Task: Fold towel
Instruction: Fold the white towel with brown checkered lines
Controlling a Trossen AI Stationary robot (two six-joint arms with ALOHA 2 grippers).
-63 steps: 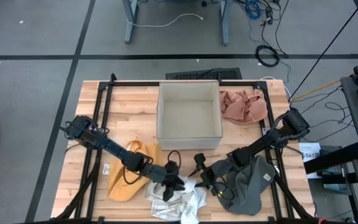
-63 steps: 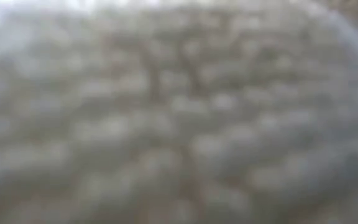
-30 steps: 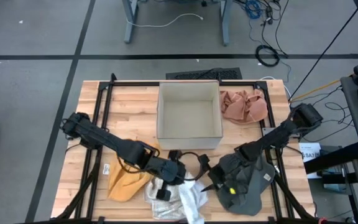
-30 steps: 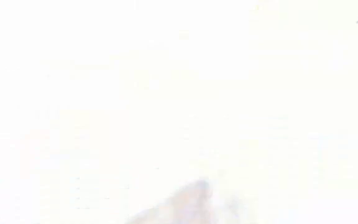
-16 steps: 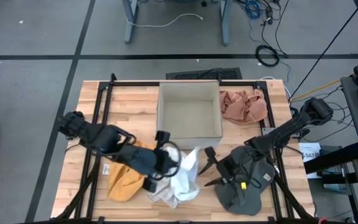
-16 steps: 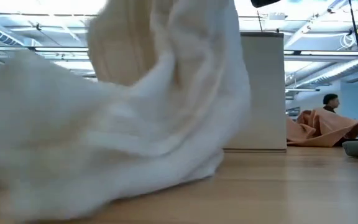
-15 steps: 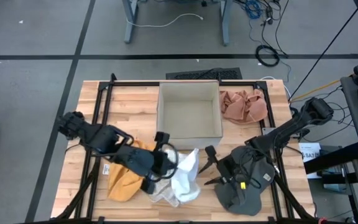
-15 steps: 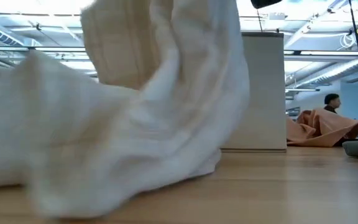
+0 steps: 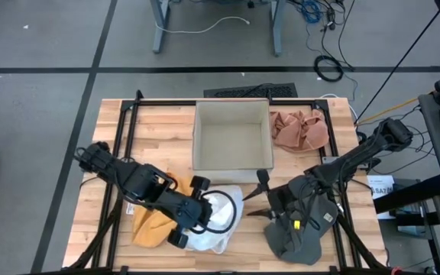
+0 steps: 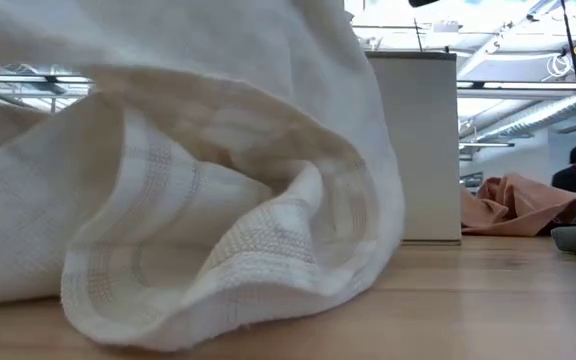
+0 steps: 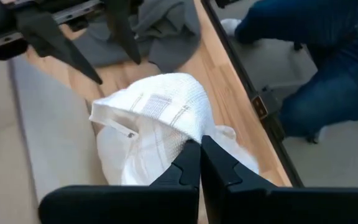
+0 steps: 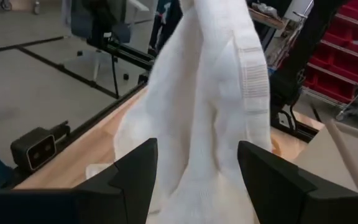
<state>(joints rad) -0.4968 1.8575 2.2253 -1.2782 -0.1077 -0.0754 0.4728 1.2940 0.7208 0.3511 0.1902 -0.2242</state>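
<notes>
**High view: white towel pinched at the front edge**

High view, bottom centre: the white towel [image 9: 218, 221] hangs lifted, its lower end on the table near the front edge, with the left gripper [image 9: 205, 215] clamped on a fold of it. A yellow cloth [image 9: 153, 221] touches it on the left; a grey cloth [image 9: 304, 225] lies just right, under the right arm. The right gripper [image 9: 260, 200] hangs spread and empty beside the towel. Bare wood lies mid-left. Farther up, a box [image 9: 232, 143] stands centre, with a pink cloth [image 9: 300, 130] to its right.
</notes>
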